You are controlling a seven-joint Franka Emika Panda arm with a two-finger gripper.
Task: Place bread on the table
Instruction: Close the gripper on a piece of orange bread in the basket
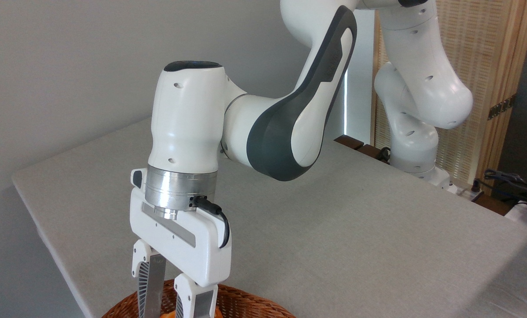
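Observation:
My gripper (171, 309) points down at a tilt at the bottom edge of the picture, with its fingers (151, 287) reaching into a brown wicker basket (250, 304). The fingers stand wide apart, and their tips are cut off by the frame's edge. A small sliver of the glossy orange bread (167, 315) shows between the fingers, low in the basket. Another bit shows just right of the right finger. Whether the fingers press on the bread cannot be seen. The grey cloth table (356, 229) spreads out behind the basket and to its right.
The arm's elbow and base (415, 150) stand at the table's far right edge. A wooden slatted screen (479, 66) rises behind the base. Cables and a dark object (524, 185) lie off the table at the right. A plain wall lies to the left.

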